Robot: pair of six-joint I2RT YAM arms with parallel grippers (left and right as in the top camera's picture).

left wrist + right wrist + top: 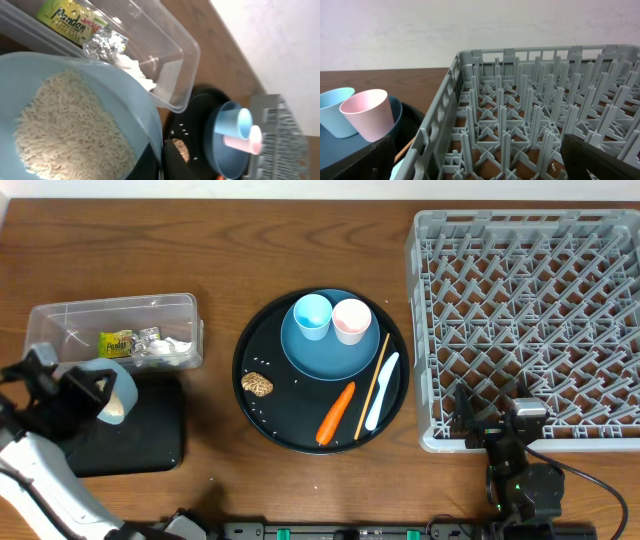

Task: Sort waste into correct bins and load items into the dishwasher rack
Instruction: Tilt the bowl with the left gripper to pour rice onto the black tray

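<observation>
My left gripper (95, 392) is shut on the rim of the white bowl (118, 385), which looks pale blue and is tilted over the black rectangular tray (150, 442). In the left wrist view the bowl (117, 102) holds a heap of white rice (65, 127), gripped at my fingers (162, 161). The clear tub (60, 320) holds the yellow-green wrapper (117, 342) and the white tissue (172, 350). The dark-blue plate (330, 355) carries the light-blue cup (312, 315) and the pink cup (351, 320). My right gripper (489, 420) is open and empty at the grey rack's (530, 290) front edge.
The round black tray (290, 425) holds the plate, a biscuit (257, 384), a carrot (335, 412), a chopstick (376, 380), a pale-blue utensil (383, 388) and loose rice grains. In the right wrist view the rack (520, 100) fills the space between my fingers (480, 165).
</observation>
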